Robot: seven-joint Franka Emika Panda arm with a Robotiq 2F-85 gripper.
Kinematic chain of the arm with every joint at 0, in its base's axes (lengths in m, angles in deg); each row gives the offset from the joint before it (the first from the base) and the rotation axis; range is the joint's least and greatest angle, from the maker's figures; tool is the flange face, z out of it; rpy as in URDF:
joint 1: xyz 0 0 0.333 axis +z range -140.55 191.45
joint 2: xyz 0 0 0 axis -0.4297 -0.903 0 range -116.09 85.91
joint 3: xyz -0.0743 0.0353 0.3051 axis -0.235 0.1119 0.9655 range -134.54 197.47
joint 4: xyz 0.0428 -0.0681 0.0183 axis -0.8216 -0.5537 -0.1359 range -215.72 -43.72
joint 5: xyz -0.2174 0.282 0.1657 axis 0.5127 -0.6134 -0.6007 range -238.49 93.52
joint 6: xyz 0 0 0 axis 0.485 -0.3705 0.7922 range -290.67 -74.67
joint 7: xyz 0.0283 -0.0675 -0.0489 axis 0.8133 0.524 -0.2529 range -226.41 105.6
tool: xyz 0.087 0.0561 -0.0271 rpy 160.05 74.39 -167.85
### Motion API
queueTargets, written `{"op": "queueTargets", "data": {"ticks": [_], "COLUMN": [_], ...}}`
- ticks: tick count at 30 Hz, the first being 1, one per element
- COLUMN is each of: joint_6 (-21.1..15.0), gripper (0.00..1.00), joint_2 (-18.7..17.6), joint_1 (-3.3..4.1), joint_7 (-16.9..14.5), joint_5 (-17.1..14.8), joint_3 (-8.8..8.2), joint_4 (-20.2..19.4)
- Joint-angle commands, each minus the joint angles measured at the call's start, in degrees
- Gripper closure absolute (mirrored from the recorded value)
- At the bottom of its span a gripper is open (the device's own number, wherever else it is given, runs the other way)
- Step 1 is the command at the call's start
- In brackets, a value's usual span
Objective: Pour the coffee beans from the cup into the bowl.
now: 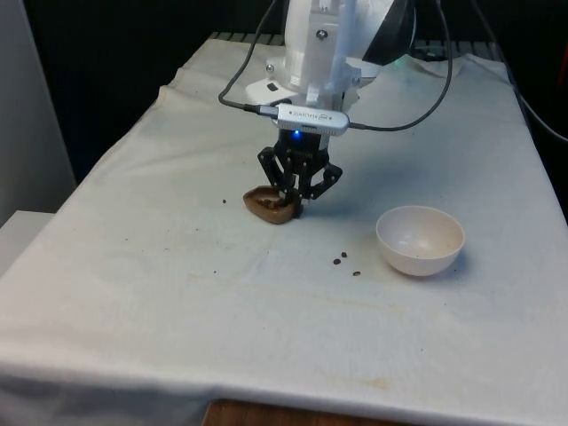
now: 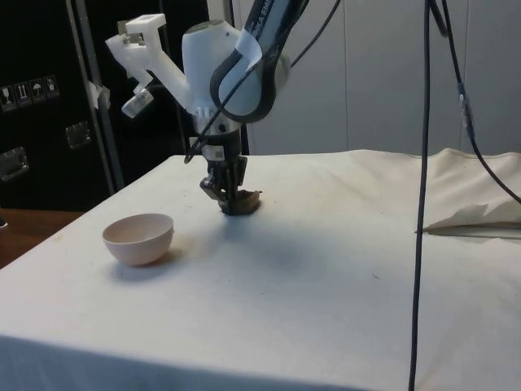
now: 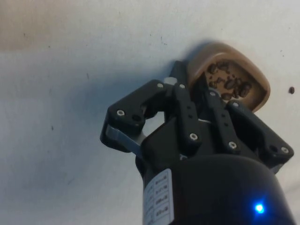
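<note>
White tablecloth [image 1: 177, 293], dark cabinets [image 2: 49, 98]

The cup [image 1: 270, 206] sits on the bench [image 1: 177, 293] around mid-table, and the end effector [image 1: 295, 201] comes straight down onto its rim on the side toward the front view's right, fingers [image 3: 186, 108] closed across the cup wall. Coffee beans [image 3: 228, 82] lie inside the cup. Off toward the front view's right and a little nearer that camera sits the bowl [image 1: 420, 240], well apart from the cup. Between cup and bowl, a few loose beans [image 1: 341, 259] lie on the cloth, closer to the bowl.
</note>
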Motion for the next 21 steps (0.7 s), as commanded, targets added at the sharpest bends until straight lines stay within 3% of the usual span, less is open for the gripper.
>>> {"op": "queueTargets", "data": {"ticks": [1, 8, 9, 10, 11, 17, 19, 20, 21], "joint_6": [0.0, 1.49, 1.72, 1.43, 1.95, 3.5, 3.84, 3.55, 4.07], "gripper": [0.97, 0.97, 0.97, 0.97, 0.97, 0.97, 0.97, 0.97, 0.97], "joint_2": [0.06, 1.95, 2.12, 1.6, 2.35, 3.72, 4.13, 3.78, 4.35], "joint_1": [0.0, 1.15, 1.2, 0.57, 1.32, 1.66, 1.72, 1.09, 1.72], "joint_7": [0.0, 0.69, 0.74, 0.0, 0.8, 1.15, 1.26, 0.57, 1.43], "joint_5": [0.0, 0.69, 0.8, 0.06, 0.86, 1.43, 1.66, 1.09, 1.83], "joint_3": [0.0, -0.63, -0.69, 0.0, -0.69, -0.63, -0.57, 0.06, -0.52], "joint_4": [0.0, -0.34, -0.34, 0.0, -0.29, -0.17, -0.17, 0.0, -0.17]}}
